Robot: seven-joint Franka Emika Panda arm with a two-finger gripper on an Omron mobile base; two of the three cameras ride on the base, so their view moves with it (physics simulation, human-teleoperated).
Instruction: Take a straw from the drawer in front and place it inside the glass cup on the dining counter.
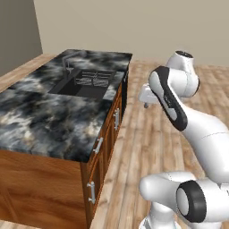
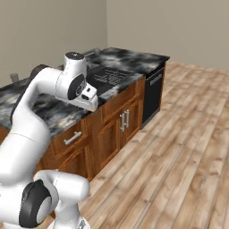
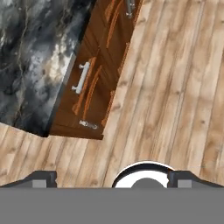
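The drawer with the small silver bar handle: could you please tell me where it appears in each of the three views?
Left base view: the drawer is at lower centre, closed, seen obliquely just under the counter's near corner.
Right base view: left of centre, closed, with its handle horizontal.
Hand view: upper left of centre, seen steeply from above.
Shared landmark: the marble countertop, whose edge runs directly above the drawer.

Plain beige walls back the room, light wood plank floor stretches right, a sink sits sunk near the far edge, black dishwasher closes the cabinet row's end.
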